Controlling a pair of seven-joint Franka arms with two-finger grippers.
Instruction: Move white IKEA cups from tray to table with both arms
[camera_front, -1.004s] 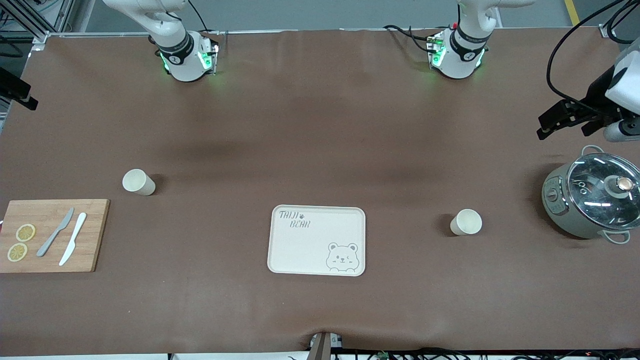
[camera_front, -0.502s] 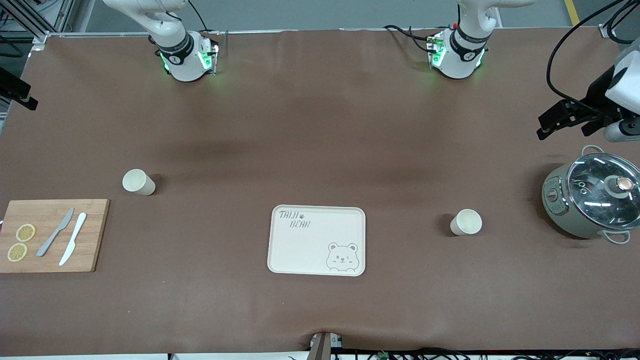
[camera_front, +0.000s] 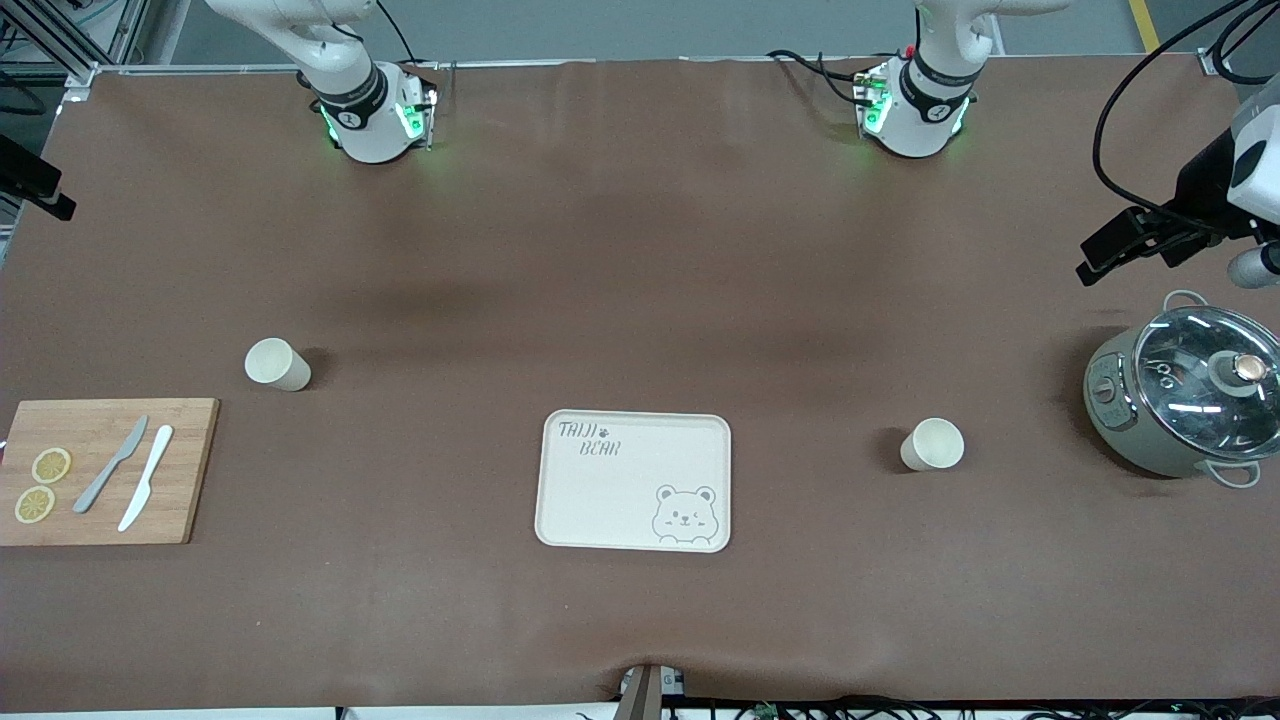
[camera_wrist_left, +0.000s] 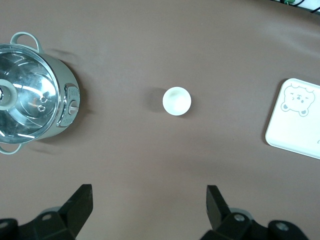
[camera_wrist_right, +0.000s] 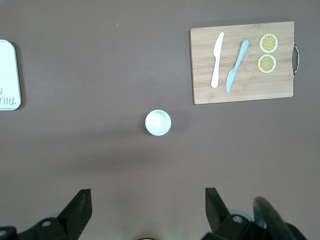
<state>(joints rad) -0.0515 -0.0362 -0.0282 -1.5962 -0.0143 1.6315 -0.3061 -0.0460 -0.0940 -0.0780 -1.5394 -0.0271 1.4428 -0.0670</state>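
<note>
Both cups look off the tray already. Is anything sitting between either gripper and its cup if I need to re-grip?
Nothing visible. The left gripper, open, looks down on bare table to its cup; the pot sits off beside. The right gripper, open, has bare table to its cup; the cutting board lies aside.

Bare table (camera_front: 640, 250) lay open around each upright cup (camera_front: 277, 364) (camera_front: 932, 444), with only the cutting board (camera_front: 105, 470), the pot (camera_front: 1180, 390) and the flat tray (camera_front: 636, 480) nearby.
</note>
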